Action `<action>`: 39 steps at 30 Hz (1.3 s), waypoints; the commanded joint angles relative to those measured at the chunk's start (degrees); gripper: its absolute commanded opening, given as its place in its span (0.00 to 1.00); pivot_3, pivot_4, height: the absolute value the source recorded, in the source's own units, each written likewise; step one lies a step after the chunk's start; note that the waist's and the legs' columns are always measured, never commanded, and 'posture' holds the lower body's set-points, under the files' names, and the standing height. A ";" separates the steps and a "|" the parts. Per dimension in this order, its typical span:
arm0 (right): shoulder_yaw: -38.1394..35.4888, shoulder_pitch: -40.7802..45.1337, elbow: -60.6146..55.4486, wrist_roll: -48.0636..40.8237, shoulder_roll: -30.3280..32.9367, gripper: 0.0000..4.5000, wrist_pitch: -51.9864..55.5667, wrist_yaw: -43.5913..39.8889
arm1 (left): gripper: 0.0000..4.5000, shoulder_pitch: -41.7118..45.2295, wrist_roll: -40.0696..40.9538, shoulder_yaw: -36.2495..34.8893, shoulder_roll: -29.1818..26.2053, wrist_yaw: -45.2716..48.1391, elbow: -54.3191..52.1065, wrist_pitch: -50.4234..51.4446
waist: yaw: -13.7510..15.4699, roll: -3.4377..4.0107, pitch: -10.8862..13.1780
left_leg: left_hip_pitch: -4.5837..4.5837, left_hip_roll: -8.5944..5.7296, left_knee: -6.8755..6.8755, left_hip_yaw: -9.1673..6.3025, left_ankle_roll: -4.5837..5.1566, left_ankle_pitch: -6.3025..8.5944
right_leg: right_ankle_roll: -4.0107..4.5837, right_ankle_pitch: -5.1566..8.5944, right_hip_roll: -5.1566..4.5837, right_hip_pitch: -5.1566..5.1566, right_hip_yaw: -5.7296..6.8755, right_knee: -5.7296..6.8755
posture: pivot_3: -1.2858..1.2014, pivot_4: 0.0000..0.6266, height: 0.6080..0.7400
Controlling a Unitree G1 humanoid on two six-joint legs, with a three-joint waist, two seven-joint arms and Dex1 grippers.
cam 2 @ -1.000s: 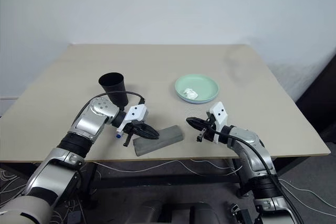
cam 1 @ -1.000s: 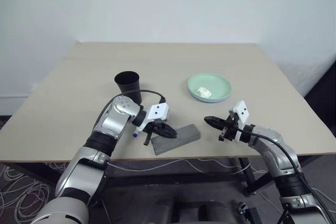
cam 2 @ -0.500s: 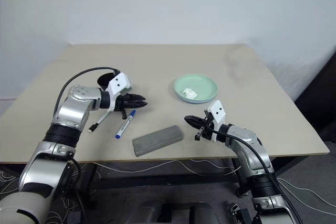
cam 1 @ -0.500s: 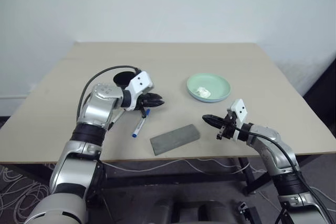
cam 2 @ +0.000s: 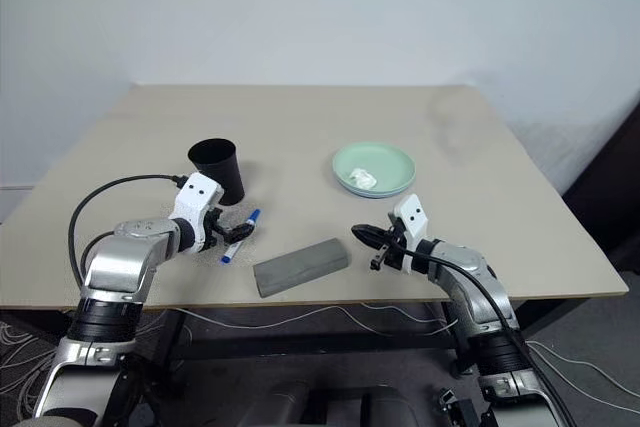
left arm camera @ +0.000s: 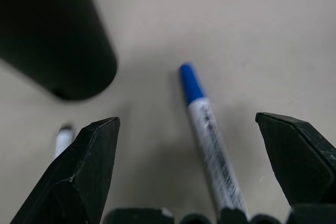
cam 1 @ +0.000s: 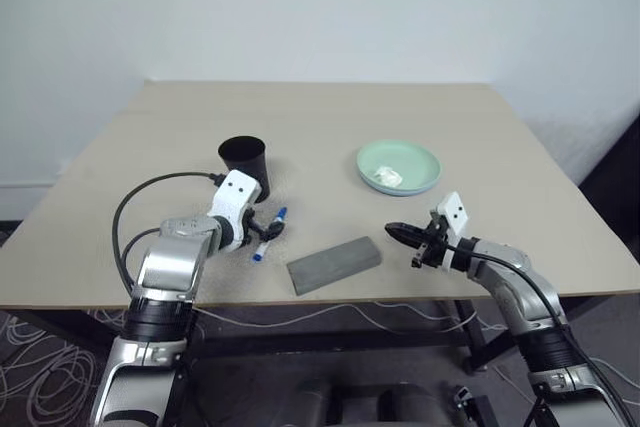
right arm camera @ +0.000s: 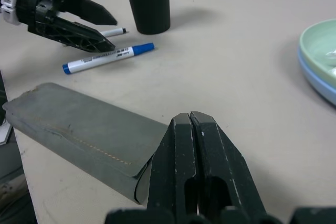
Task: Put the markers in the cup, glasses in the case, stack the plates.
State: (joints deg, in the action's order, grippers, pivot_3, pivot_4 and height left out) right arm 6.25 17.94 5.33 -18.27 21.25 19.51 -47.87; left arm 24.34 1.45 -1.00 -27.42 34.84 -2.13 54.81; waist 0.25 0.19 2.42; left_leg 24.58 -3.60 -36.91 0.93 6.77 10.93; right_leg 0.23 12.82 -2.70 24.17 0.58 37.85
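Right now your left gripper [left arm camera: 191, 171] has its jaws spread wide with nothing in them, and the blue-capped marker [left arm camera: 210, 142] lies on the table between the two fingers. Its long axis runs almost straight along the line the gripper points, blue cap at the far end, toward 12 o'clock from the jaws. The left arm is clearly the nearer one. The cup [cam 1: 243, 164] stands upright just beyond, at about 11 o'clock from the jaws, close enough that its wall could get bumped in a lift. The black-capped marker [right arm camera: 113, 32] lies on the table just beside the cup's foot. The grey case [cam 1: 334, 264] sits at about 3 o'clock, apart from the blue-capped marker. Your right gripper [right arm camera: 190, 124] is clenched shut, holding nothing, above the case's near end. The plates [cam 1: 399, 167] are stacked, well apart from all this.
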 commanded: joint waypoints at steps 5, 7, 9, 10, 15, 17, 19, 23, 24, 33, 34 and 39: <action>-0.10 3.17 0.78 0.44 -0.61 0.00 -1.89 -0.70 | 0.99 1.01 3.56 -0.91 1.40 -2.74 -1.28 4.01 | -0.04 0.00 0.00 | 0.00 -0.01 0.00 0.01 -0.11 -0.07 | -0.01 0.00 0.00 0.00 -0.01 -0.01 | 0.52 0.00 1.00; -0.12 2.86 0.42 0.44 -0.64 0.00 -1.92 -0.47 | 0.99 1.32 4.53 -0.93 1.92 -3.20 -0.65 5.28 | -0.05 0.00 0.00 | 0.00 -0.01 0.03 0.00 -0.19 -0.12 | -0.01 0.00 0.00 0.01 -0.01 -0.02 | 0.52 0.00 1.00; -0.29 2.35 0.07 0.39 -0.66 0.00 -1.88 -0.06 | 0.99 1.60 4.52 -0.36 2.04 -4.41 0.50 5.90 | -0.05 0.00 0.00 | 0.00 -0.01 0.06 0.01 -0.24 -0.15 | -0.01 0.00 0.00 0.03 -0.02 -0.03 | 0.52 0.00 1.00; -0.35 2.13 0.04 0.40 -0.65 0.00 -1.91 0.09 | 0.99 1.78 4.38 -0.16 2.12 -5.02 1.22 5.86 | -0.05 0.00 0.00 | 0.00 -0.01 0.06 0.01 -0.25 -0.15 | -0.01 0.00 0.00 0.03 -0.02 -0.03 | 0.52 0.00 1.00; -0.36 0.73 -0.58 0.47 -0.58 0.00 -1.92 0.88 | 0.99 3.91 4.58 1.28 3.22 -5.87 4.66 4.20 | 0.01 0.00 0.00 | -0.01 -0.01 0.09 0.00 -0.27 -0.16 | 0.00 -0.01 -0.01 0.03 0.00 -0.02 | 0.52 0.00 1.00; -0.35 0.50 -0.82 0.45 -0.63 0.00 -1.86 1.12 | 0.99 5.27 4.47 2.03 3.65 -6.04 6.34 3.55 | 0.05 0.00 0.00 | 0.00 -0.01 0.11 -0.01 -0.23 -0.14 | 0.00 -0.01 -0.03 0.03 0.01 -0.01 | 0.52 0.00 1.00; -0.37 0.25 -1.10 0.42 -0.68 0.00 -1.76 1.41 | 0.99 6.38 4.20 3.00 3.81 -6.12 7.74 3.00 | 0.03 0.00 0.00 | 0.00 -0.01 0.12 0.00 -0.11 -0.07 | 0.03 -0.02 -0.03 0.04 0.02 -0.01 | 0.52 0.00 1.00; -0.40 -0.02 -1.11 0.52 -0.69 0.00 -1.85 2.01 | 0.99 7.87 3.76 4.23 4.11 -7.09 10.15 3.41 | 0.01 0.00 0.00 | 0.00 -0.01 0.12 -0.01 -0.12 -0.07 | 0.05 -0.05 -0.02 0.05 0.01 -0.01 | 0.52 0.00 1.00; -0.41 -0.08 -1.17 0.52 -0.69 0.00 -1.85 2.16 | 0.99 7.94 3.82 4.33 4.15 -7.35 10.35 3.72 | 0.03 0.00 0.00 | 0.00 -0.01 0.13 -0.01 -0.12 -0.07 | 0.05 -0.05 -0.02 0.06 0.01 -0.01 | 0.52 0.00 1.00; -0.48 -0.03 -0.68 0.64 -0.44 0.00 -2.15 2.63 | 0.50 7.13 4.94 3.62 5.40 -10.06 7.81 5.09 | 0.06 0.00 0.00 | 0.00 -0.01 0.19 -0.01 -0.15 -0.09 | 0.05 -0.05 -0.04 0.08 0.00 -0.04 | 0.52 0.00 1.00; -0.48 0.05 -0.57 0.66 -0.44 0.00 -2.18 2.64 | 0.42 7.14 5.01 3.58 5.48 -10.17 7.61 5.16 | 0.05 0.00 0.00 | 0.01 -0.01 0.19 0.00 -0.15 -0.09 | 0.05 -0.05 -0.04 0.08 0.00 -0.05 | 0.52 0.00 1.00; -0.31 0.83 0.25 0.88 -0.56 0.00 -2.40 2.62 | 0.04 7.31 5.12 3.72 5.16 -10.04 5.96 4.74 | 0.03 0.00 0.00 | 0.01 -0.01 0.22 -0.01 -0.15 -0.09 | 0.05 -0.04 -0.03 0.10 -0.02 -0.06 | 0.52 0.00 1.00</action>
State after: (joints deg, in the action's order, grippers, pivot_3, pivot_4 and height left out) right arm 6.83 17.29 6.55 -17.71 20.73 18.26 -45.24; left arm 31.07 5.71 2.98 -22.09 24.49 6.55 60.02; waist 0.28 0.19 2.42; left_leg 24.59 -3.60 -36.66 0.92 6.63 10.84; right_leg 0.28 12.78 -2.73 24.28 0.56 37.80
